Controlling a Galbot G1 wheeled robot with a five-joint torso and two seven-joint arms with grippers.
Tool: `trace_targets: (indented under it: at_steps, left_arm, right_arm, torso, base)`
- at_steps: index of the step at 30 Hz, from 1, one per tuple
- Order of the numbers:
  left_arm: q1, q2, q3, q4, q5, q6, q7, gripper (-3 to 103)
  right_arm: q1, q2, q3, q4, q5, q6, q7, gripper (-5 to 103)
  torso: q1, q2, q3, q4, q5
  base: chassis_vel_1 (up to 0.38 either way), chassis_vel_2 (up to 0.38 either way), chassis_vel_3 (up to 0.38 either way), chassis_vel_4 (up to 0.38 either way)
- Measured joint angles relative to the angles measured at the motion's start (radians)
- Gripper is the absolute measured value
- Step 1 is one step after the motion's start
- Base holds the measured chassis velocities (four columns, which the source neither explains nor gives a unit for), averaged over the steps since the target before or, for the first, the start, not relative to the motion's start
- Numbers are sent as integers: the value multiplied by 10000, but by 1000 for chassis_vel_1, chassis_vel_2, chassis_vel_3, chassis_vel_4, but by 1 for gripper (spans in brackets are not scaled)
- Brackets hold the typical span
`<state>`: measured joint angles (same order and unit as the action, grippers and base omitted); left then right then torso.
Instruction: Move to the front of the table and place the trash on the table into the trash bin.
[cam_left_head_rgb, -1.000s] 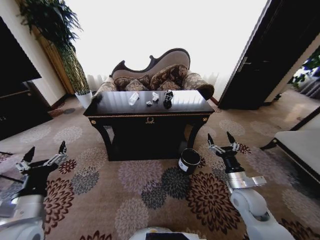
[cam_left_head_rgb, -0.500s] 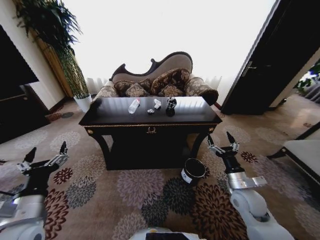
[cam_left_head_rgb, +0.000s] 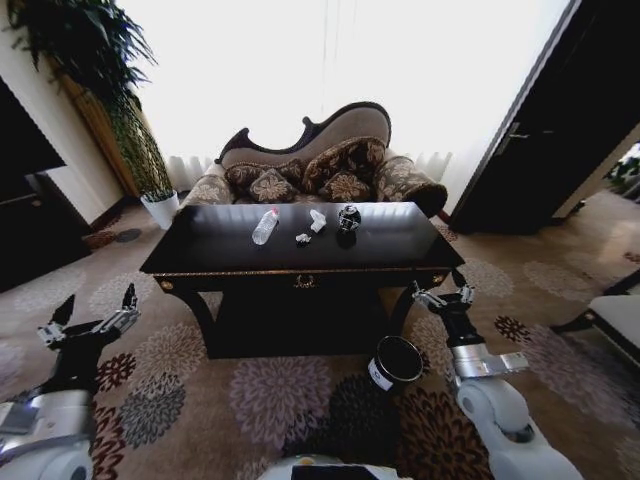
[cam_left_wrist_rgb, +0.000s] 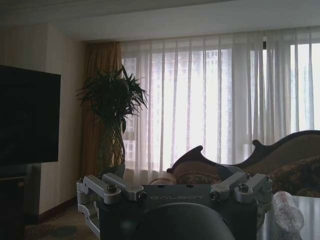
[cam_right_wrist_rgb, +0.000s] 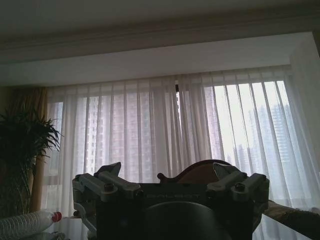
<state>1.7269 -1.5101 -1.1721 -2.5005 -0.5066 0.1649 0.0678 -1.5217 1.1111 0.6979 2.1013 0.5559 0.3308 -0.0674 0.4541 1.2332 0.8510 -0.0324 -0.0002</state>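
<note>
"GALBOT" on left gripper (cam_left_wrist_rgb: 175, 192) (jaws spread).

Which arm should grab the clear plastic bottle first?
Probably left: the clear plastic red-capped bottle lies left of centre on the glossy black table, nearer the open left end effector; the right end effector fronts the table's right leg.

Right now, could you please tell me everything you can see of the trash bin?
The trash bin is a small round black cylinder with a white label low on its side. It stands upright and open-topped on the patterned carpet, in front of the table by its right front leg, not visibly touching it. Its inside looks dark. The right gripper hangs open well above and beside it, apart from it.
</note>
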Motion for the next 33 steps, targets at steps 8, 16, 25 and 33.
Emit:
trace_targets:
  at_steps: [8,16,25,33]
  left_arm:
    - [-29,6,34,3,-20,-5,12,100]
    - [-30,33,-14,4,-23,-69,108,100]
    - [-71,43,28,4,-20,-117,128,100]
    - [-59,42,17,4,-17,-132,130,100]
  right_arm:
    - [-48,32,42,3,0,-3,0,100]
    - [-30,95,-94,-8,-12,21,37,100]
    - [-26,142,-192,-46,-11,204,4,100]
    - [-40,174,-230,-87,-22,251,-57,100]
  torso:
    - [-1,0,0,0,0]
    - [-2,0,0,0,0]
    - [9,-4,3,0,0]
    - [-13,6,-4,-2,0]
  base:
    - [-176,175,180,-190]
    - [-194,182,172,-190]
    - [-97,85,98,-95]
    - [0,0,0,0]
